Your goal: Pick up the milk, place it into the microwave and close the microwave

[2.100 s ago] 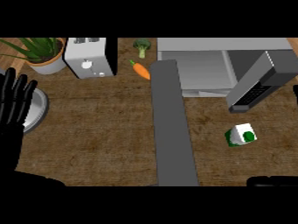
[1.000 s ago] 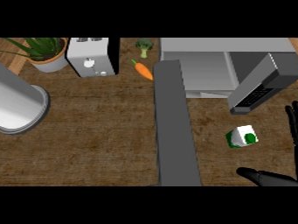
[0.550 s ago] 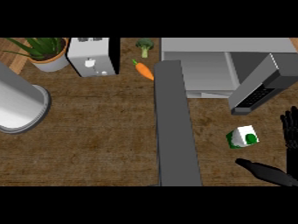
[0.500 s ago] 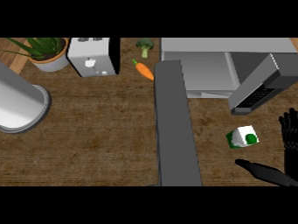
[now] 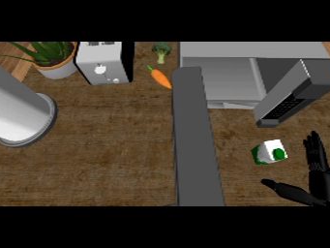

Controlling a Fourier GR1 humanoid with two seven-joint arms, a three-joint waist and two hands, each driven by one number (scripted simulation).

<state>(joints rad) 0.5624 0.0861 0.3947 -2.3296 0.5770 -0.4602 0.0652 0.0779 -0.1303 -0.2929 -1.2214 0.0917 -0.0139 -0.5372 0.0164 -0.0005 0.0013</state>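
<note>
The right hand [image 5: 323,181], fingers straight and thumb spread wide, sits just beside the milk carton [image 5: 269,152] on the wooden counter [image 5: 103,164], below the microwave's open door [image 5: 296,94].

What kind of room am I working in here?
Most likely a kitchen: a wooden counter carries a toaster, an open microwave and a milk carton, with a carrot and broccoli nearby.
</note>
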